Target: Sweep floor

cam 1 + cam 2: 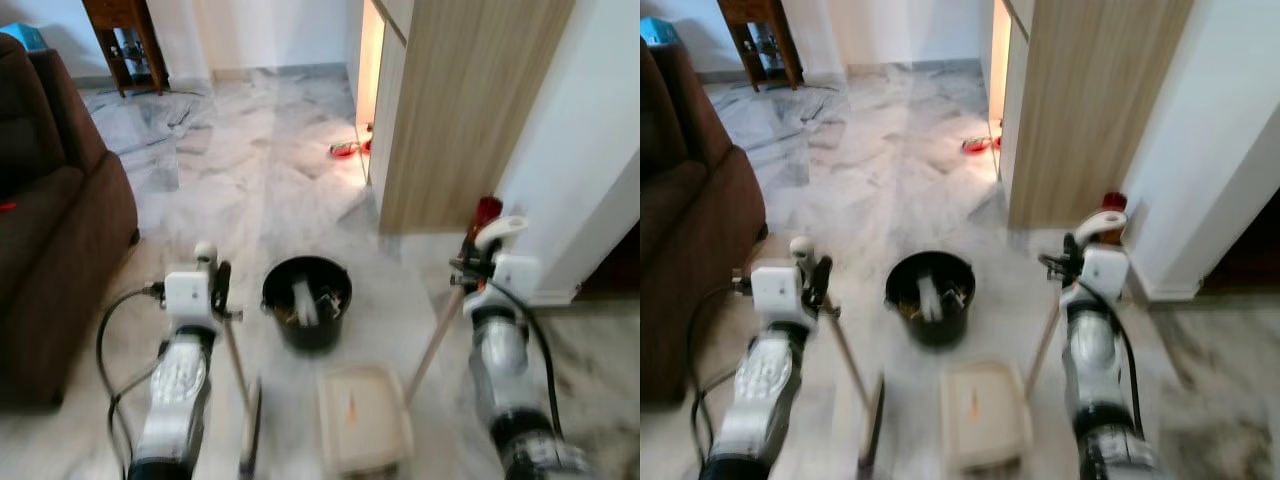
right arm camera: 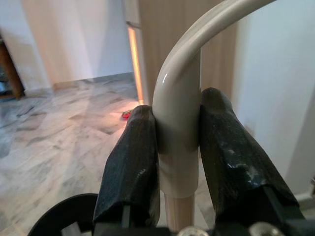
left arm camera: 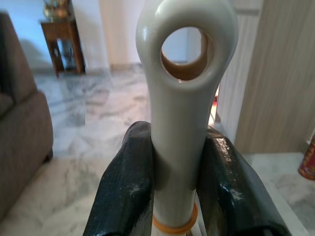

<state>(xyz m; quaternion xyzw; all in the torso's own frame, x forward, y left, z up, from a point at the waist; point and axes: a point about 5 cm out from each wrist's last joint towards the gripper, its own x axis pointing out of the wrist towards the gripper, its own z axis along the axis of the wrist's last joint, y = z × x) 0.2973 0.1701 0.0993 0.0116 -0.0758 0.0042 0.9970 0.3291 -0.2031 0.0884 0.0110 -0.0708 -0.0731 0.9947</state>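
Observation:
My left gripper (image 1: 213, 283) is shut on the cream handle of a broom (image 3: 179, 123), whose thin stick slants down to the dark brush (image 1: 250, 430) on the marble floor. My right gripper (image 1: 478, 262) is shut on the curved cream handle of a dustpan (image 2: 179, 113). Its wooden stick runs down to the cream pan (image 1: 362, 418), which lies on the floor in front of me with a small orange scrap in it. A black bin (image 1: 306, 300) holding some rubbish stands between the two arms, just beyond the pan.
A brown sofa (image 1: 50, 220) runs along the left. A wood-panelled cabinet (image 1: 450, 110) and white wall stand on the right. A red object (image 1: 343, 149) lies on the floor by the lit doorway. A wooden side table (image 1: 125, 40) stands far left.

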